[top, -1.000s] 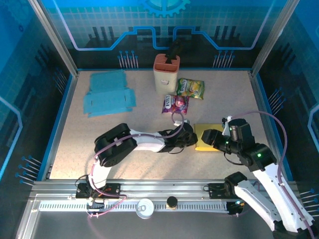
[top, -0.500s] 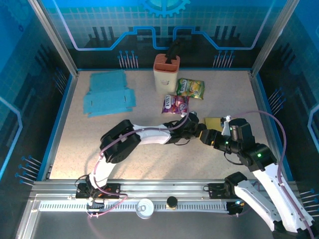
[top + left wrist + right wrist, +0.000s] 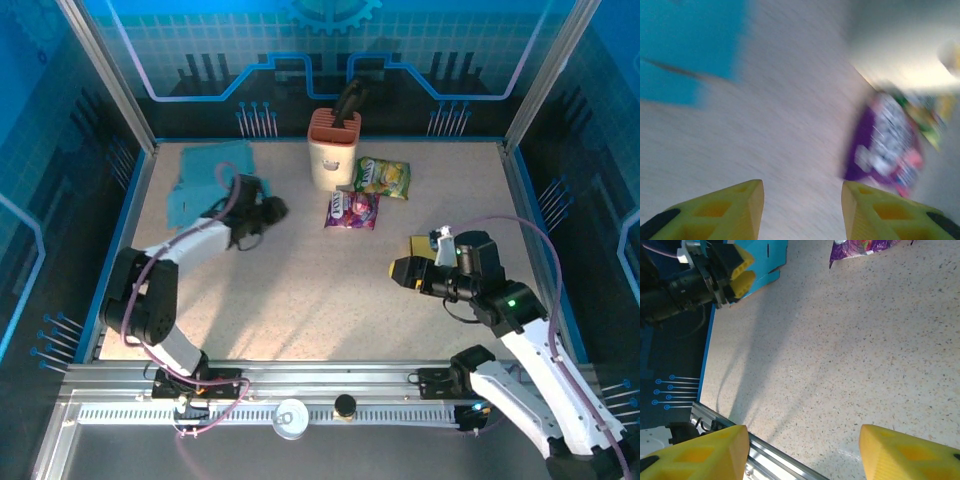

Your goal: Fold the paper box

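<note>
The left end effector (image 3: 272, 211), spread and empty, hangs just beside the flat blue paper box (image 3: 208, 196). It looks like the pickup step, and the next move is to lower onto the box's edge. The right end effector (image 3: 399, 270) is spread too, well apart.

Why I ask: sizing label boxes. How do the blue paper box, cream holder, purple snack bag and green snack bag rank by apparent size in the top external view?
1. blue paper box, largest
2. cream holder
3. purple snack bag and green snack bag look alike, so unranked
</note>
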You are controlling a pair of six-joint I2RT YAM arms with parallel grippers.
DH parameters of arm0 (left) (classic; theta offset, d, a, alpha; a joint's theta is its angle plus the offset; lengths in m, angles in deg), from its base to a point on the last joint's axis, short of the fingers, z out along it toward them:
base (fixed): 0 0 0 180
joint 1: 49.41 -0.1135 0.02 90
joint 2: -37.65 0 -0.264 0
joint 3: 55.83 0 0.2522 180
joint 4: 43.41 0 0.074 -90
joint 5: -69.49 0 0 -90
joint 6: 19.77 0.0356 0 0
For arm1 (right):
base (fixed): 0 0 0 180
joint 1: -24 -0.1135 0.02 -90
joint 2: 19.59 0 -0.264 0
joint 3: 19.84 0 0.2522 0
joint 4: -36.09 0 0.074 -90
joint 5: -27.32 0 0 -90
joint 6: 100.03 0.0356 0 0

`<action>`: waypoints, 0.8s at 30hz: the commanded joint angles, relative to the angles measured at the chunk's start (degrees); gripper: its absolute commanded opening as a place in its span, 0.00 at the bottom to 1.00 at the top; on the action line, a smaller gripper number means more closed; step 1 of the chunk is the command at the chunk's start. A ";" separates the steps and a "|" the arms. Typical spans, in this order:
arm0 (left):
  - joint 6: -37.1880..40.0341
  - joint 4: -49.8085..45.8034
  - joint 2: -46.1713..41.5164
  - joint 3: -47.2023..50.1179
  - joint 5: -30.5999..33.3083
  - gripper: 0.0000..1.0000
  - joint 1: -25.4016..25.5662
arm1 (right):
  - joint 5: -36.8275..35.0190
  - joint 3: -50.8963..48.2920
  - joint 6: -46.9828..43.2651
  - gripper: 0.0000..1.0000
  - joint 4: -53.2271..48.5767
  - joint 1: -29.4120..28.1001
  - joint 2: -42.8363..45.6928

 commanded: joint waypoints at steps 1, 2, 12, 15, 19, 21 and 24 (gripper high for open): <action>7.27 -8.79 3.59 -3.91 -2.58 0.44 -7.44 | 1.49 -1.44 1.03 0.60 3.77 -1.24 -0.15; 7.34 -8.94 5.30 -5.41 -2.69 0.44 -9.85 | 1.31 -1.61 1.19 0.60 4.30 -1.60 -0.39; 4.42 -12.22 26.11 -18.45 -5.15 0.32 -18.82 | -2.02 0.24 1.35 0.63 12.42 -12.73 -1.42; 1.99 -9.52 22.70 -14.55 -4.07 0.32 -18.84 | -4.95 -0.39 1.92 0.64 16.79 -16.89 -0.47; -6.52 -5.12 15.98 -6.11 -6.85 0.31 -18.91 | -7.60 -1.19 2.62 0.64 20.47 -19.92 -1.55; -11.85 -0.93 13.41 -0.92 -10.03 0.29 -18.85 | -7.53 -1.18 3.08 0.63 21.44 -20.46 -2.76; -16.88 3.94 10.11 6.34 -11.86 0.25 -17.96 | -8.14 -1.01 3.67 0.63 22.18 -21.74 -3.41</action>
